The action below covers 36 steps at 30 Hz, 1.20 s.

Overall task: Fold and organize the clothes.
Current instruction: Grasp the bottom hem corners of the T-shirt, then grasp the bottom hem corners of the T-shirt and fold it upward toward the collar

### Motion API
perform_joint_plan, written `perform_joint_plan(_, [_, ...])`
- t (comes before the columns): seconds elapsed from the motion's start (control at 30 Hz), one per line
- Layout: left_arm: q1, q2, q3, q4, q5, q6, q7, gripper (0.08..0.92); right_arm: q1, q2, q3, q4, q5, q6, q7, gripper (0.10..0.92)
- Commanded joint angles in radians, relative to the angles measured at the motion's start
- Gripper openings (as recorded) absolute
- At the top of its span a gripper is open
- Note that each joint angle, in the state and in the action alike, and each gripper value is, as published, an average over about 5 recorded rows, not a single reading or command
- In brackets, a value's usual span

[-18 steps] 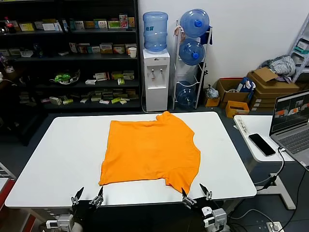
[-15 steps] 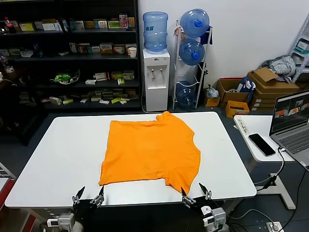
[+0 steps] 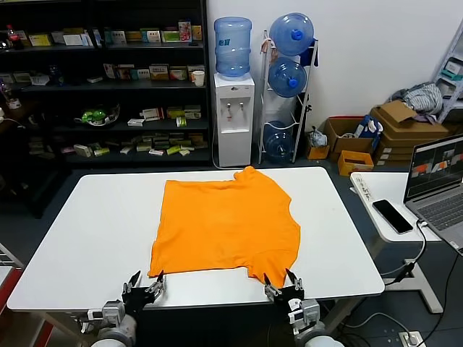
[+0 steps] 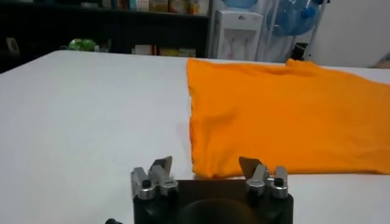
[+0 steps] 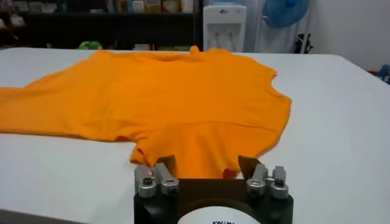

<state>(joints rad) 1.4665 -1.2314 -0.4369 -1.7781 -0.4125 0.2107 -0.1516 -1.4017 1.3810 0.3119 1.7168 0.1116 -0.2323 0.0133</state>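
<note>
The orange T-shirt [image 3: 226, 225] lies flat on the white table [image 3: 87, 238], plain side up, no lettering showing. My left gripper [image 3: 147, 283] is open at the table's front edge, just before the shirt's near left corner [image 4: 207, 164]. My right gripper [image 3: 279, 279] is open at the front edge, its jaws either side of the near right sleeve [image 5: 201, 152]. Neither gripper holds anything. In the left wrist view the shirt [image 4: 286, 115] spreads ahead of the left gripper [image 4: 205, 165]. In the right wrist view the right gripper [image 5: 207, 164] stands at the sleeve's hem.
A side desk on the right carries a phone [image 3: 392, 215] and a laptop [image 3: 438, 184]. Behind the table stand dark shelves [image 3: 101, 87], a water dispenser [image 3: 234, 116] and a rack of water bottles [image 3: 288, 79]. Cardboard boxes with a grey cloth bundle [image 3: 423, 97] sit far right.
Both grippers have moved forward and inward to the shirt's near edge. The shirt has not moved.
</note>
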Motion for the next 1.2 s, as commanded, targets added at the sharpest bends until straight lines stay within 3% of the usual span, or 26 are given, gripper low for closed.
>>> perform_joint_plan(0.03, [-0.036,-0.018,0.034,0.058,0.013,-0.029,-0.009,0.598,0.007,0.009,-0.018,-0.038,-0.036,0.042,0.008,0.524])
perform_joint_plan(0.47, [-0.007,-0.027,0.032,0.037,0.031,-0.076,-0.029,0.225,-0.066,-0.028,-0.012,0.045,-0.011,0.090,0.056,0.160])
perform_joint_plan(0.6, [0.051,-0.013,0.025,-0.041,0.029,-0.082,-0.047,0.119,-0.121,-0.056,-0.011,0.121,0.005,0.094,0.080,0.124])
perform_joint_plan(1.0, [0.385,0.111,-0.023,-0.376,-0.035,-0.061,-0.107,0.094,-0.393,-0.167,0.037,0.409,0.048,0.113,0.191,0.124])
perform_joint_plan(1.1, [0.358,0.119,-0.022,-0.373,-0.039,-0.075,-0.107,0.094,-0.345,-0.154,0.036,0.408,0.062,0.094,0.213,0.124])
perform_joint_plan(1.2, [0.228,0.116,-0.012,-0.299,-0.052,-0.087,-0.105,0.094,-0.204,-0.132,0.024,0.354,0.081,0.052,0.225,0.124])
